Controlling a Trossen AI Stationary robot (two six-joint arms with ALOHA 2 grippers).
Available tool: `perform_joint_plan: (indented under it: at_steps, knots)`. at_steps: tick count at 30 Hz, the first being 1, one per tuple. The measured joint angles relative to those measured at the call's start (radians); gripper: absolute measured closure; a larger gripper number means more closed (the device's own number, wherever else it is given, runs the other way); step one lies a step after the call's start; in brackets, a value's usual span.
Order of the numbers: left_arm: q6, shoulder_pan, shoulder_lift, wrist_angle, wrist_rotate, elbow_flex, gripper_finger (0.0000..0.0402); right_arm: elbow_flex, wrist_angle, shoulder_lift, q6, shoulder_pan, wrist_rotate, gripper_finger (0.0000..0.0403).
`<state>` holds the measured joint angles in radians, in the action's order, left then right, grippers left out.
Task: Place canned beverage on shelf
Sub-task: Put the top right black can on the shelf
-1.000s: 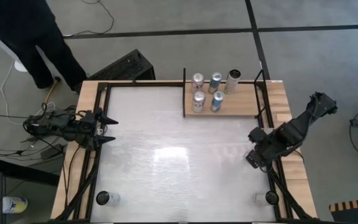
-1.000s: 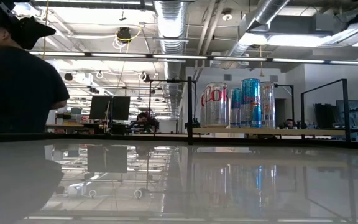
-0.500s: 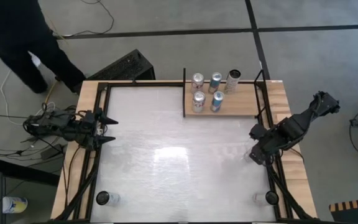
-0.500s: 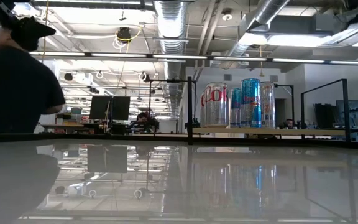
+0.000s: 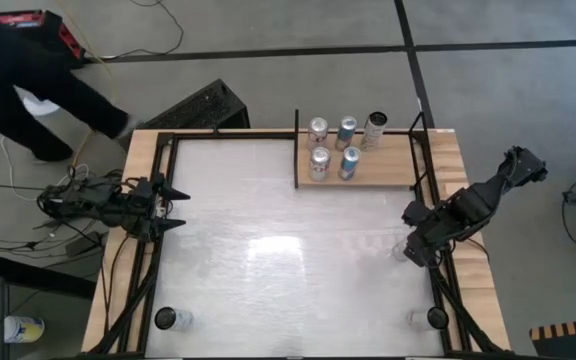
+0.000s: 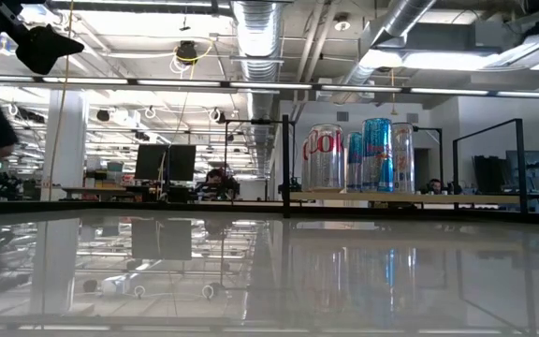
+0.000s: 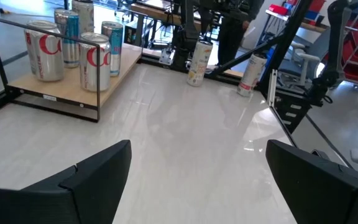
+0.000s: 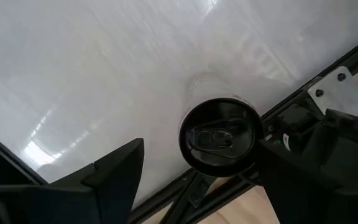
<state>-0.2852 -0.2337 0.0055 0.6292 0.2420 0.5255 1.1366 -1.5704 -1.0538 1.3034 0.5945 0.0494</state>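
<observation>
A can with a dark top (image 8: 219, 137) stands upright on the white table by its right edge, and shows as a pale spot in the high view (image 5: 399, 250). My right gripper (image 8: 201, 149) (image 5: 409, 247) is open above it, fingers pointing down on either side of the can's top. The wooden shelf (image 5: 393, 168) (image 6: 438, 197) at the far right holds several upright cans (image 5: 319, 162) (image 6: 326, 157). My left gripper (image 5: 180, 207) (image 7: 197, 149) is open and empty at the table's left edge. Only my left gripper shows in the low view. My right gripper has one finger (image 8: 291, 158) showing right beside the rim of the can's top (image 8: 257, 140). I cannot tell whether it touches. The other finger (image 8: 114, 168) stands clear of the can.
One can (image 5: 173, 319) stands at the table's near left corner and another (image 5: 430, 318) (image 7: 250, 71) at the near right. A black frame rail (image 5: 438, 280) runs along the right edge beside the can. A person (image 5: 28, 80) is beyond the far left corner.
My right gripper has shifted a little toward the table's right edge, so the can below it now shows in the high view. The person beyond the far left corner has walked off to the left.
</observation>
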Motion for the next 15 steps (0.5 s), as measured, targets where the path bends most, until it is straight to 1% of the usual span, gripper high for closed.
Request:
perform_joint_plan:
  at_steps: [5, 8, 11, 15]
  knots:
    - [0.0, 0.0, 0.0, 0.0, 0.0, 0.0, 0.0045, -0.001, 0.0, 0.0, -0.003, 0.0, 0.001, 0.0077]
    - [0.0, 0.0, 0.0, 0.0, 0.0, 0.0, 0.0045, -0.029, -0.001, 0.001, -0.008, 0.0, 0.0, 0.0077]
    - [0.0, 0.0, 0.0, 0.0, 0.0, 0.0, 0.0045, -0.07, -0.002, 0.0, -0.058, 0.0, -0.028, 0.0077]
    - [0.0, 0.0, 0.0, 0.0, 0.0, 0.0, 0.0045, -0.079, 0.0, 0.0, -0.072, 0.0, -0.018, 0.0077]
